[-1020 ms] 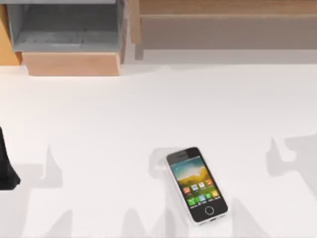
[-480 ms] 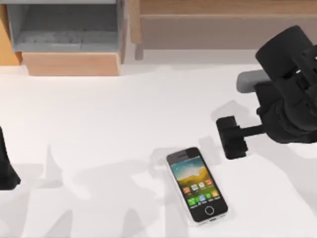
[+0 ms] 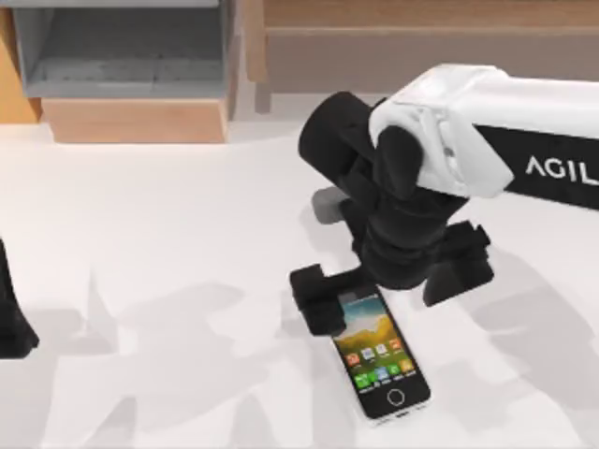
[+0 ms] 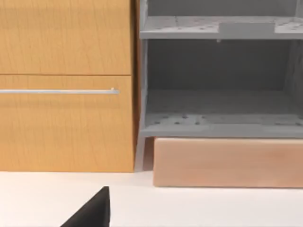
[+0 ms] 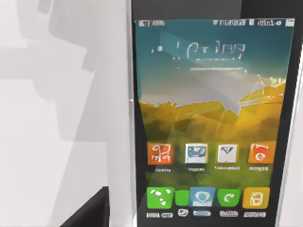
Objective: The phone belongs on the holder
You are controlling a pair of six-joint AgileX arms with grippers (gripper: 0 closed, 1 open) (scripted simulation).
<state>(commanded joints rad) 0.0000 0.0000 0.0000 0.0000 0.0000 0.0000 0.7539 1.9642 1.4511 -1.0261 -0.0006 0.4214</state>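
The phone (image 3: pixel 379 360) lies flat and face up on the white table (image 3: pixel 168 243), near the front at the middle, its round home button toward the front edge. My right gripper (image 3: pixel 388 280) hangs open over the phone's far end, with one black finger (image 3: pixel 318 297) to its left and the other (image 3: pixel 459 262) to its right. Close below the right wrist camera, the phone's screen (image 5: pixel 208 127) shows rows of app icons. My left arm (image 3: pixel 9 318) is parked at the table's left edge. The holder is out of view.
Against the back left stands a grey open shelf unit (image 3: pixel 122 51) on a pale wooden base (image 3: pixel 136 120), with an orange-brown cabinet (image 4: pixel 66 85) beside it. A wooden ledge (image 3: pixel 421 42) runs along the back right. Bare table surface lies to the left of the phone.
My right arm has swung in from the right, and its gripper has moved leftward until it hangs over the phone's far end. The phone and my left arm have not moved.
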